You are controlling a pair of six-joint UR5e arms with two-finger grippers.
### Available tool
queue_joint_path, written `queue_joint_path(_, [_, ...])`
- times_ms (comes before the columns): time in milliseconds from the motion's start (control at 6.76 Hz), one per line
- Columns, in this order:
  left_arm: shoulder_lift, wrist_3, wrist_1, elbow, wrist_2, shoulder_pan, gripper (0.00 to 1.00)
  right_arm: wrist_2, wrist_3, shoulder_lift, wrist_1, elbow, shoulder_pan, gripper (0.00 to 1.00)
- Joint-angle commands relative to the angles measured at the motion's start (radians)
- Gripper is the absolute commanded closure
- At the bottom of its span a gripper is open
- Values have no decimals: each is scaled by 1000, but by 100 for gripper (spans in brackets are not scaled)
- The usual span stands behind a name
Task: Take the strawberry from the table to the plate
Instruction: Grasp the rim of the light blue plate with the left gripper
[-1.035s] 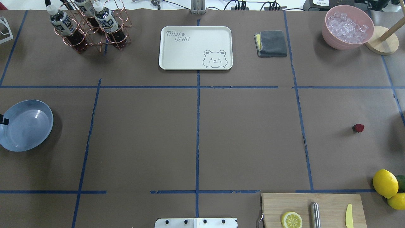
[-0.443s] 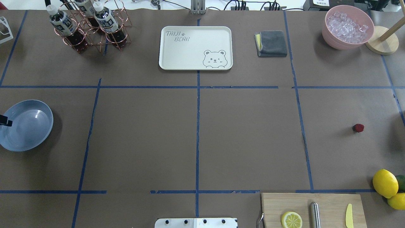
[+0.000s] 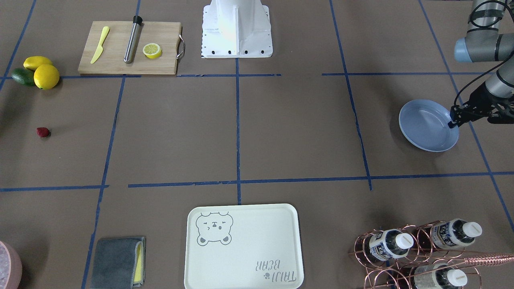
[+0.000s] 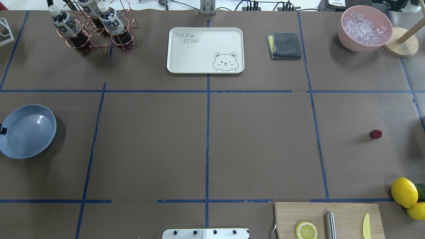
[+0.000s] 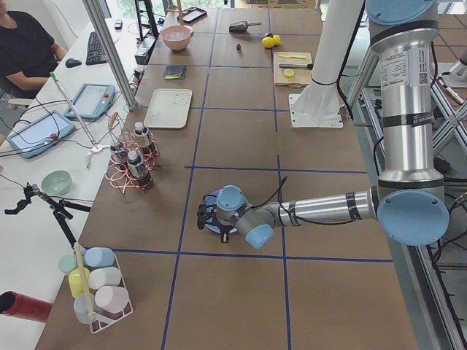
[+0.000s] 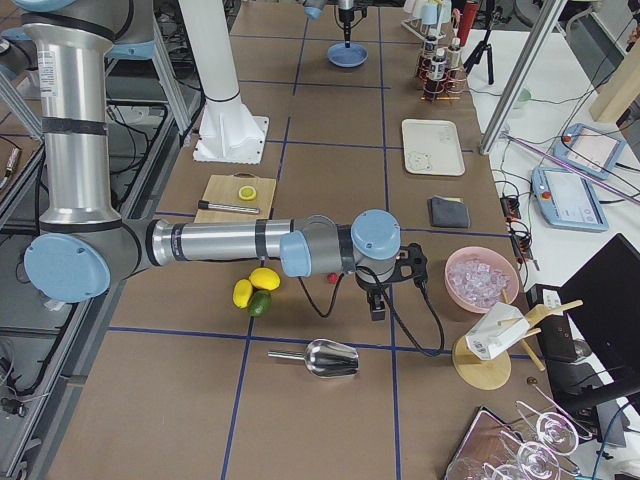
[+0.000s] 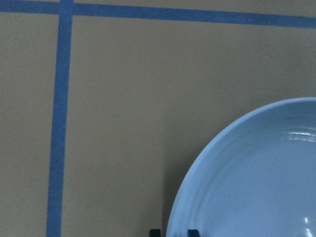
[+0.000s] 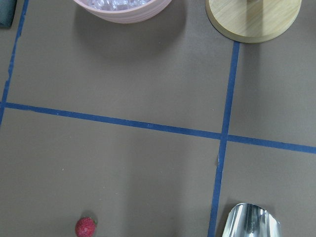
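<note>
Your left claw [image 3: 452,123] straddles the plate [image 3: 425,127] rim at frame right, likely steadying it, pinch unclear; strawberry [image 3: 43,132] lies far left, right claw [image 6: 376,310] opening unreadable.

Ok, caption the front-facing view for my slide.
Left gripper at the blue plate rim, strawberry lying far across the table near the lemons.

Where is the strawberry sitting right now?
In the overhead view the tiny dark-red strawberry lies on the brown-paper table at the far right, on the robot's right side, beyond the yellow lemons and apart from them.
</note>
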Motion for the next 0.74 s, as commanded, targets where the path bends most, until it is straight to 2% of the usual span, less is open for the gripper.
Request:
queue_joint_path(0, [9, 2, 2, -31, -15, -7, 100, 1, 0, 2, 0, 0, 0, 0])
queue_joint_path(148, [30, 3, 27, -129, -94, -11, 100, 0, 0, 5, -3, 0, 0, 0])
queue_joint_path(296, [15, 0, 143, -201, -218, -50, 100, 1, -1, 20, -5, 0, 0, 0])
queue_joint_path(443, [-47, -4, 302, -290, -211, -94, 100, 0, -3, 32, -6, -3, 0, 0])
queue_joint_path(591, [-184, -18, 474, -336, -199, -116, 100, 0, -1, 34, -6, -3, 0, 0])
